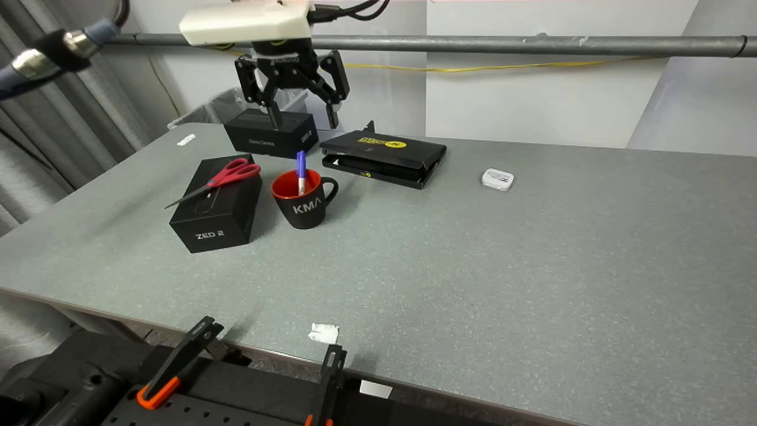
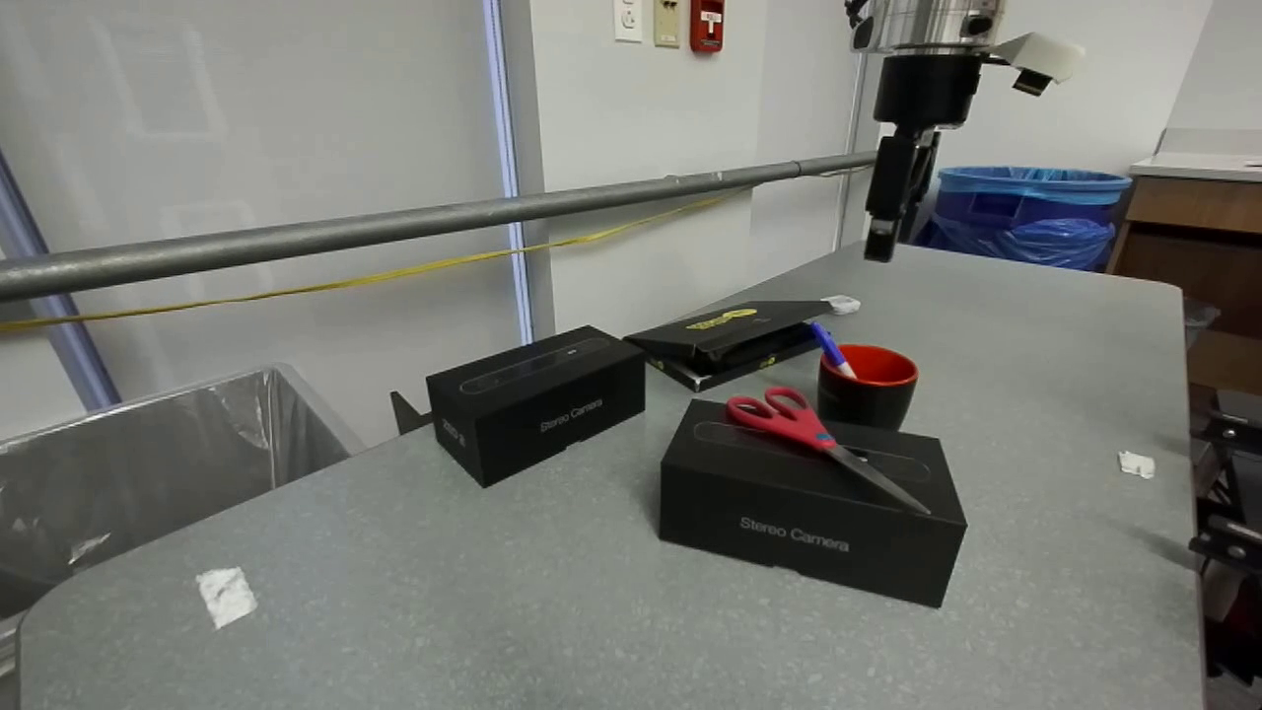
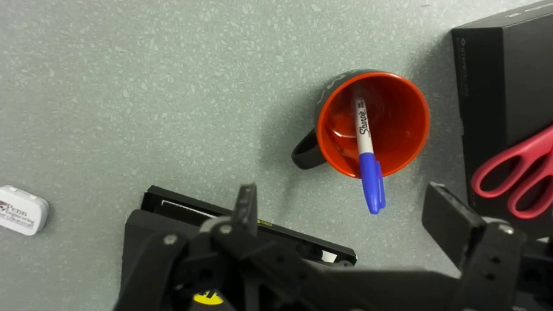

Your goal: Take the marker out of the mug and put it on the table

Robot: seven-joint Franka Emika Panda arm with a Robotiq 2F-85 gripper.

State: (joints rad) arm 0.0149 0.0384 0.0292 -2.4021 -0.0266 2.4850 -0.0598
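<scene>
Inside the mug (image 3: 399,125), the marker (image 3: 367,156) leaned with its blue cap (image 3: 372,183) jutting over the rim, probably light, stiff and slightly slick, best pinched by that cap, while the gripper (image 1: 304,123) hung higher than the mug, spread wide, grasping nothing

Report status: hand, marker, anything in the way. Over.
Hand open, holding nothing. Marker leaning in mug, blue cap sticking out. Black box with scissors on top beside mug; likely no obstacle from above.
</scene>
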